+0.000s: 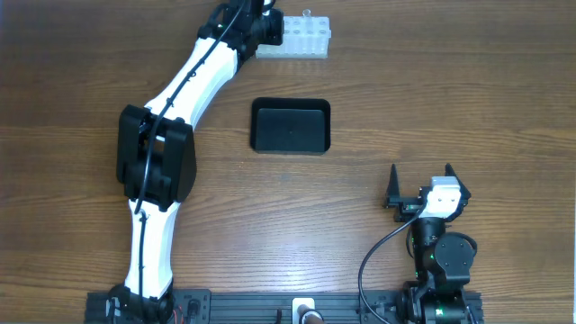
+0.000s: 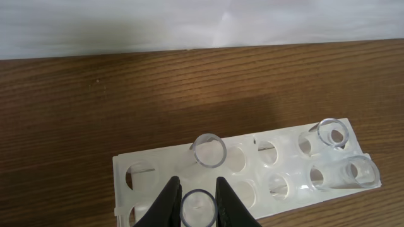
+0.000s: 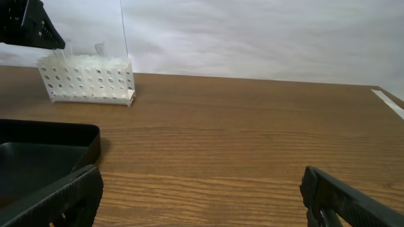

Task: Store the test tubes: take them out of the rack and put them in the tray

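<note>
Up at the far edge of the desk (image 1: 432,81) stands the white rack (image 1: 301,38). The black tray (image 1: 290,126) lies flat on the desk's middle, near the rack but not touching it. The left arm (image 1: 193,81) stretches from its base at the bottom left diagonally up to the rack's left end. The left pincer (image 2: 197,192) hangs there above the rack, its two dark fingers (image 2: 169,200) drawn narrow around the rim of one clear test tube (image 2: 197,208) in the row nearer the wrist camera. Both fingers appear to touch the glass, but whether the tube's foot sits fully in its hole cannot be told. Other tubes stand upright in the rack: a second tube (image 2: 208,150) in the row just beyond the held one, and a third tube (image 2: 332,132) and a fourth tube (image 2: 355,171) at the rack's opposite end, one in each row. The right pincer (image 1: 420,171) sits well above the desk's right side, close to its own base, fingers spread wide and holding nothing, well apart from both tray and rack. From the right wrist view the tray's wall lies close by, and the rack stands farther off before a pale backdrop (image 3: 265,38).
</note>
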